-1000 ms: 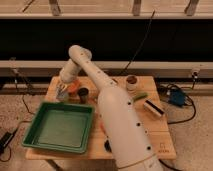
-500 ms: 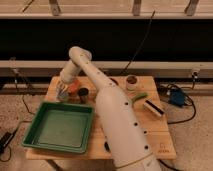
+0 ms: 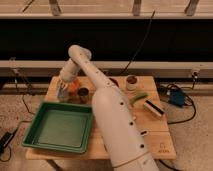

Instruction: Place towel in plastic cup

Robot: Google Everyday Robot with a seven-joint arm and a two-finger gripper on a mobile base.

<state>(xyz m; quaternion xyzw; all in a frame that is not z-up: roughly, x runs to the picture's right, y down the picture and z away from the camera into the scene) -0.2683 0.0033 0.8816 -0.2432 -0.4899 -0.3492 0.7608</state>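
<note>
My gripper [image 3: 63, 93] hangs at the back left of the wooden table [image 3: 150, 127], just behind the green tray. It sits right beside an orange cup [image 3: 74, 86], on that cup's left. A small dark cup [image 3: 83, 93] stands just right of the orange one. Something pale grey shows at the gripper's tip; I cannot tell whether it is the towel. No towel shows anywhere else on the table.
A large green tray [image 3: 30, 135] fills the front left of the table. A white cup with brown contents [image 3: 132, 81] stands at the back. A green object [image 3: 138, 98] and a white and black block [image 3: 153, 107] lie on the right. A blue device [image 3: 176, 97] lies off the table's right edge.
The arm has barely moved; the gripper stays by the orange cup at the back left.
</note>
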